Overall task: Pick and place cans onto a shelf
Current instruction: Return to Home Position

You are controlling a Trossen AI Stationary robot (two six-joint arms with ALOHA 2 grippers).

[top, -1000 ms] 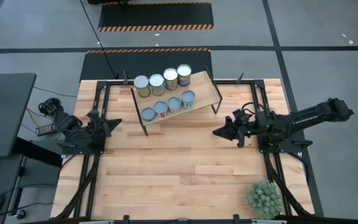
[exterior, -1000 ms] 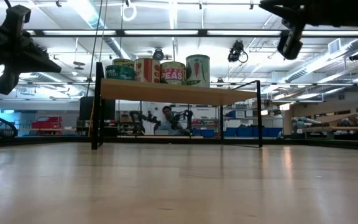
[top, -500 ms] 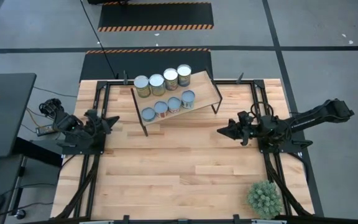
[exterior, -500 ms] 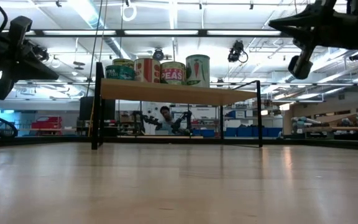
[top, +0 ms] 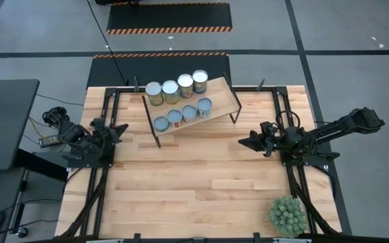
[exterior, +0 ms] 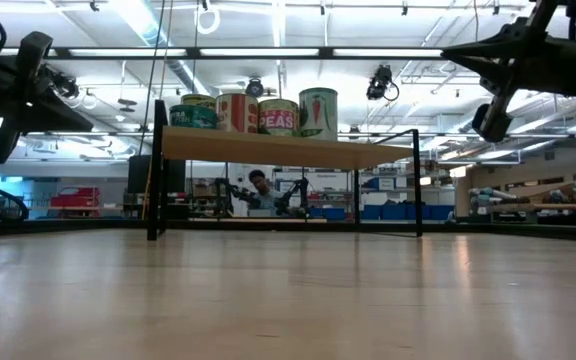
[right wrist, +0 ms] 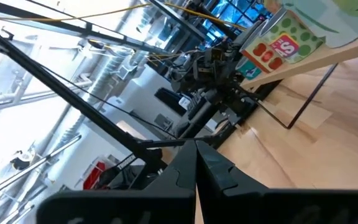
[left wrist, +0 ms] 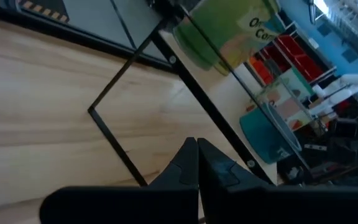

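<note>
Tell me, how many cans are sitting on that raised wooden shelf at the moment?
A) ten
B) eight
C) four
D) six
B: the view from above shows eight cans on the shelf, in two rows of four, taller ones behind and shorter ones in front.

You're in a robotics lab or workshop. Beyond the table (top: pixel 194 196), a grey concrete floor carries hazard-striped mats (top: pixel 169 17). Past the table's far edge you get strip lights (exterior: pixel 268 52) overhead, blue storage bins (exterior: pixel 388 212) and a person (exterior: pixel 260 186) among equipment.
</note>
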